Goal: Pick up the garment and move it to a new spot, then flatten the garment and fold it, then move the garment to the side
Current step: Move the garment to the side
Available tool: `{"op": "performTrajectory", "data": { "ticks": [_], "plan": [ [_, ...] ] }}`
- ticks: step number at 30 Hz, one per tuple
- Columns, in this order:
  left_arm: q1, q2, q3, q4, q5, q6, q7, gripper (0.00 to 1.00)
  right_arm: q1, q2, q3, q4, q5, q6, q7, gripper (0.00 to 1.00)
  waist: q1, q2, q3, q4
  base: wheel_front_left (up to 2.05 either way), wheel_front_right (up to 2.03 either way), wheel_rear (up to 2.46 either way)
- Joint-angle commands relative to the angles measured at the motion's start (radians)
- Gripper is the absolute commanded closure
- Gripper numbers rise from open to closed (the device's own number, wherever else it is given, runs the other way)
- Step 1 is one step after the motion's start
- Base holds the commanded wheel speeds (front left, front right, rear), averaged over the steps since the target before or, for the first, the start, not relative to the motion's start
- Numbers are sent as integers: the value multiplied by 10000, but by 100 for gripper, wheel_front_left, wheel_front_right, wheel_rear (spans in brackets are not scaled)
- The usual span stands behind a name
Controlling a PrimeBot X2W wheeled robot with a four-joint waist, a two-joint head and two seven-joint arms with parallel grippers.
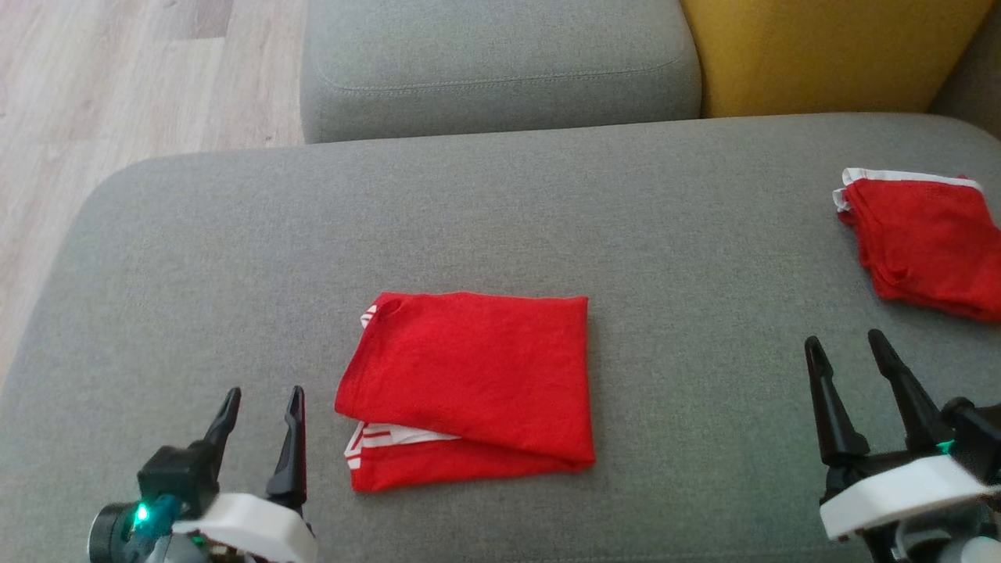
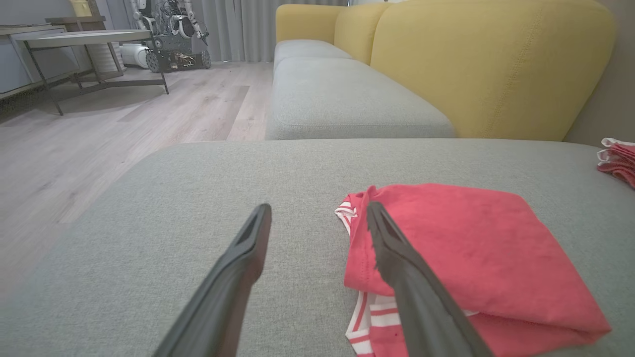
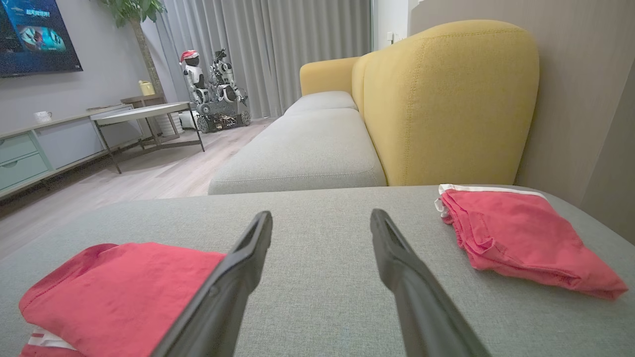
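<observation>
Sofa cushion (image 1: 195,258), grey and rough, holds the red garment (image 1: 469,375), folded square, in its middle. Yellow backrest (image 1: 821,55) and pale wood floor (image 1: 117,78) lie behind. The left pincer (image 1: 264,391) and right pincer (image 1: 843,336) are open, empty.

Light: bright, soft, even, daylight-toned.
Shadows: faint; a thin dark rim under the near edge of the folded garment (image 1: 469,383).
Focus: head view fairly crisp; wrist views softer, fingers (image 2: 233,282) blurring toward the lens.
Distortion: wide-angle stretch at wrist-view edges.
</observation>
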Motion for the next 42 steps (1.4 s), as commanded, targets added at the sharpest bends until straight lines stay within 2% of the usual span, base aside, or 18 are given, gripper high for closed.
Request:
{"op": "performTrajectory", "data": {
  "ticks": [1, 7, 13, 26, 37, 38, 39, 40, 42],
  "plan": [
    [-470, 199, 376, -322, -31, 65, -30, 0, -308, -121, 111, -387, -77, -7, 0, 0, 0, -1, 4, 9, 0, 0, 0],
    [-561, 266, 321, -408, 59, 135, -30, 0, -326, -108, 55, -307, -91, -7, 42, 0, 0, -1, 65, 167, 0, 0, 0],
    [-969, 301, 187, -546, 177, 110, -34, 0, -663, 4, 305, 385, 78, -7, 208, 0, 0, -1, 311, 762, 0, 0, 0],
    [-2100, -38, -150, -242, 195, -57, -505, 0, -2301, 22, 2176, 3647, 1013, -7, 467, 0, 0, -1, 1309, 2494, 0, 0, 0],
    [-2430, -284, -183, 20, 127, -36, -905, 0, -3450, 94, 3032, 6112, 2333, -7, 1085, 0, 0, -1, 1615, 2945, 0, 0, 0],
    [-2436, -297, -184, 22, 130, -30, -936, 0, -3534, 72, 3131, 6238, 2445, -7, 1154, 47, 0, -1, 1624, 2947, 0, 0, 0],
    [-2435, -306, -179, 24, 132, -22, -963, 0, -3612, 44, 3231, 6311, 2548, -7, 1192, 84, 0, -1, 1628, 2937, 0, 0, 0],
    [-2428, -313, -170, 14, 132, -14, -991, 0, -3689, 0, 3297, 6345, 2626, -7, 1169, 100, 0, -1, 1630, 2919, 0, 0, 0],
    [-2410, -328, -145, -22, 137, 4, -1044, 0, -3822, -150, 3410, 6351, 2696, -7, 1039, 100, 0, -1, 1628, 2857, 0, 0, 0]
  ]
}}
